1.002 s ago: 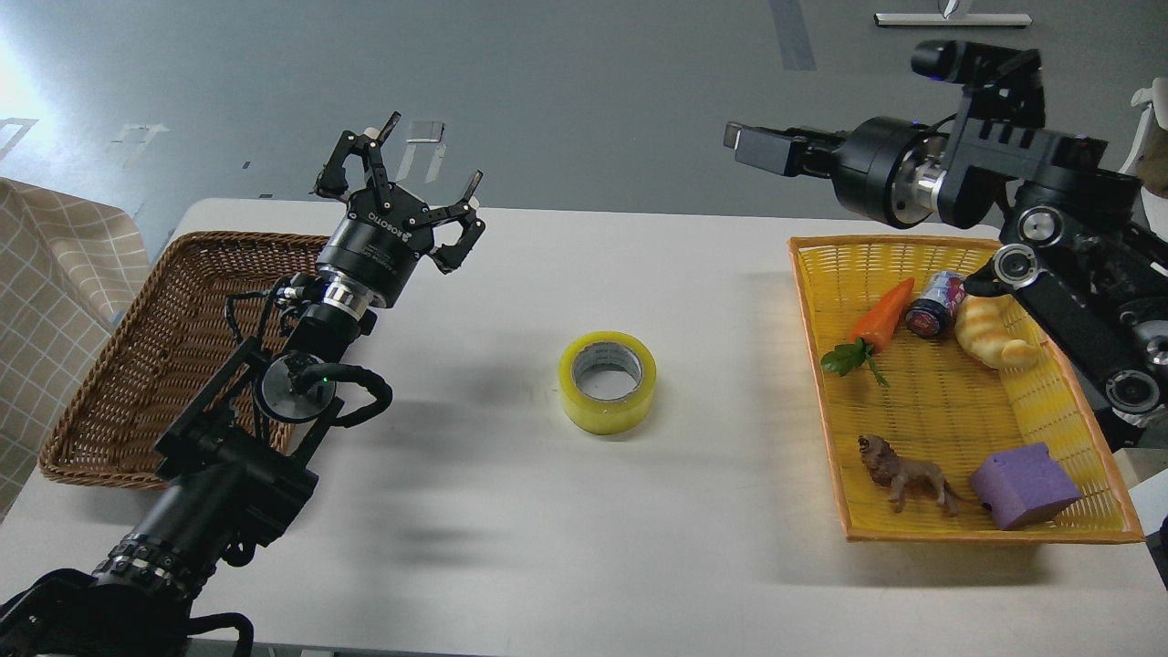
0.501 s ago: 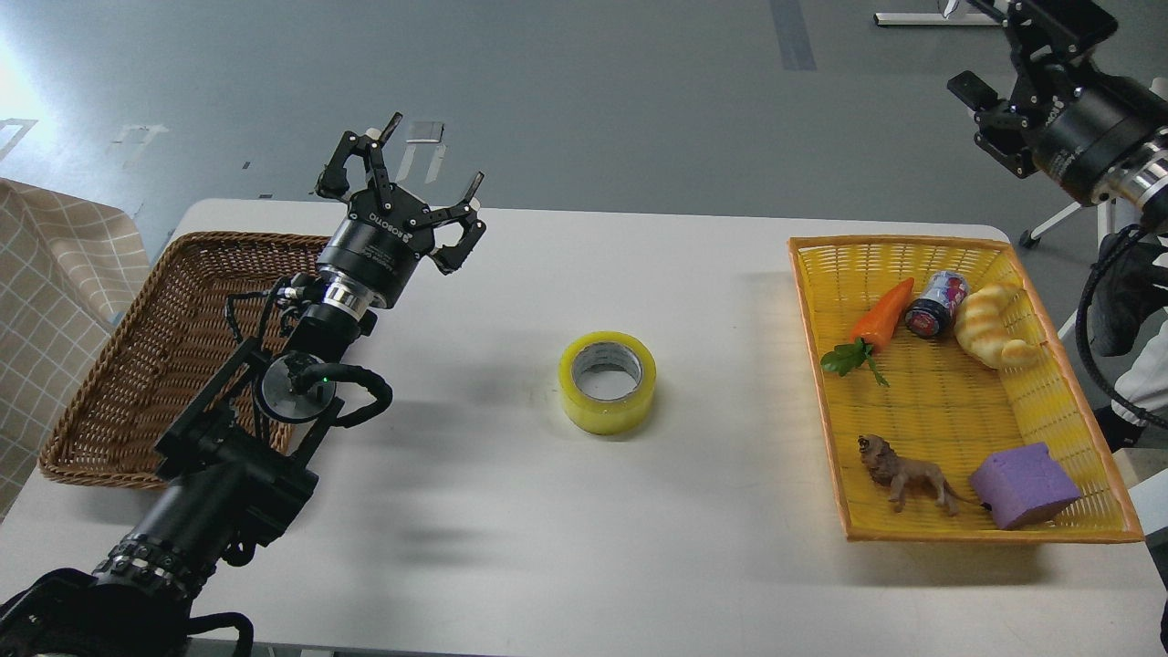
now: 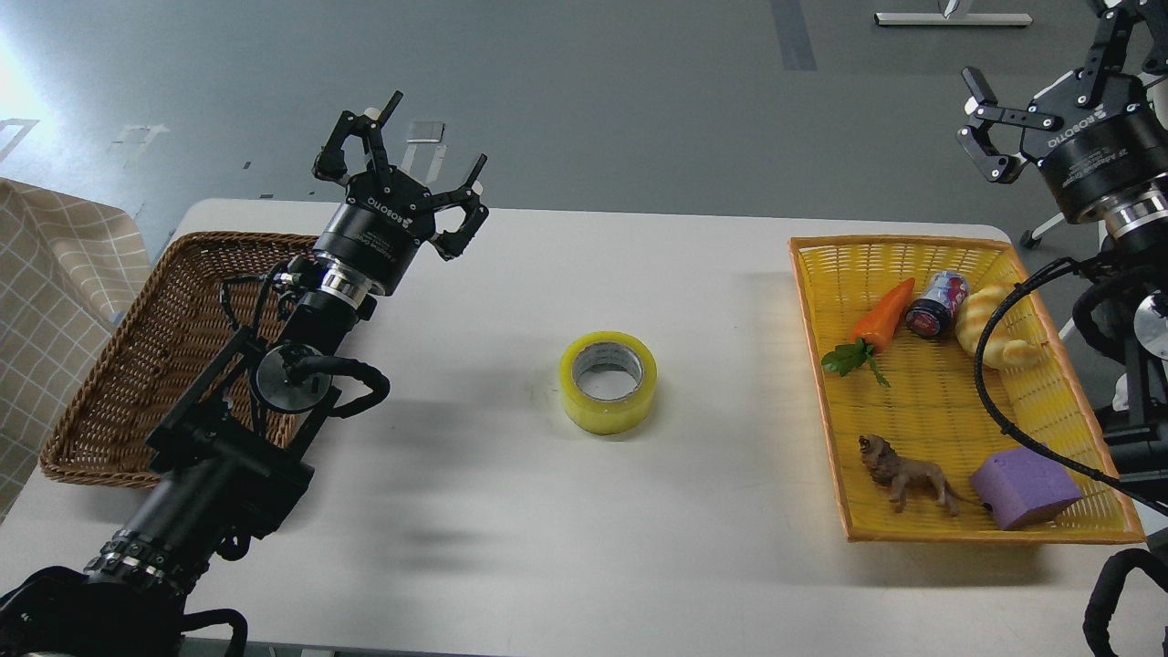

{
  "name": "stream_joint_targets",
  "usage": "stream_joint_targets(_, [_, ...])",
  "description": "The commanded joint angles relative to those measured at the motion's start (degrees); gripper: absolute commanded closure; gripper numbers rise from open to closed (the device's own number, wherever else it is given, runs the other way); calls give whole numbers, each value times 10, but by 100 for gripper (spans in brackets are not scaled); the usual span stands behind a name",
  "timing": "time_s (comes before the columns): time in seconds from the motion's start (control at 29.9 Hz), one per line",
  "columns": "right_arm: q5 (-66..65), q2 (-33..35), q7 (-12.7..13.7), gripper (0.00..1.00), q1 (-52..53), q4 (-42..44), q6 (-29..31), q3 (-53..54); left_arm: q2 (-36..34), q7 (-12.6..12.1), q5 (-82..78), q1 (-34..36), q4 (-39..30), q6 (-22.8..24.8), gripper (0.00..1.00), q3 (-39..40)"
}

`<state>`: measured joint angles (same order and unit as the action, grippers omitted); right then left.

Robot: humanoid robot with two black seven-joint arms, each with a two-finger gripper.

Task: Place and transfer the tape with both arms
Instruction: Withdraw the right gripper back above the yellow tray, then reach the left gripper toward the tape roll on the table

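The tape (image 3: 608, 381), a yellow translucent roll with a grey-white core, lies flat on the white table (image 3: 547, 511) near its middle. My left gripper (image 3: 409, 157) is open and empty, raised above the table's far left part, well left of and behind the tape. My right gripper (image 3: 1049, 68) is open and empty, held high at the far right, beyond the yellow basket (image 3: 922, 534). Neither gripper touches the tape.
A brown wicker basket (image 3: 109, 383) stands at the left, under my left arm. The yellow basket at the right holds a toy carrot (image 3: 881, 319), a small can (image 3: 937, 303), a croissant toy (image 3: 990, 328), a lion figure (image 3: 908, 474) and a purple block (image 3: 1022, 485).
My right arm has swung from reaching left over the yellow basket up and back to the far right. My left gripper has lifted slightly away. The tape has not moved.
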<state>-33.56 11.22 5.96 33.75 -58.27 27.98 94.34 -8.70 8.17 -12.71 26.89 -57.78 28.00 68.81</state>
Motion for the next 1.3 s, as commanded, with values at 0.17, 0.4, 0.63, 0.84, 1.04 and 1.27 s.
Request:
stream_joint_targets(0.17, [135,-38,8,0,-20,-1,0,-11,-11,-1,-7,-1,-4,0,2,-1])
stream_joint_targets(0.4, [143,-55,9,0,-28,-2,0,-13,-54,6,-8,11,-9,0,2,-39])
stream_joint_targets(0.63, [143,-60,9,0,-29,-3,0,-13,-69,9,-106,11,-45,0,2,-43])
stream_joint_targets(0.84, [143,-60,9,0,-35,-4,0,-13,-70,18,-223,11,-90,-36,2,-43])
stream_joint_targets(1.04, [143,-60,9,0,-45,-5,0,-12,-104,10,-260,14,-123,-47,2,-53])
stream_joint_targets(1.27, [143,-60,9,0,-55,-4,0,-13,-116,12,-339,27,-125,-58,2,-97])
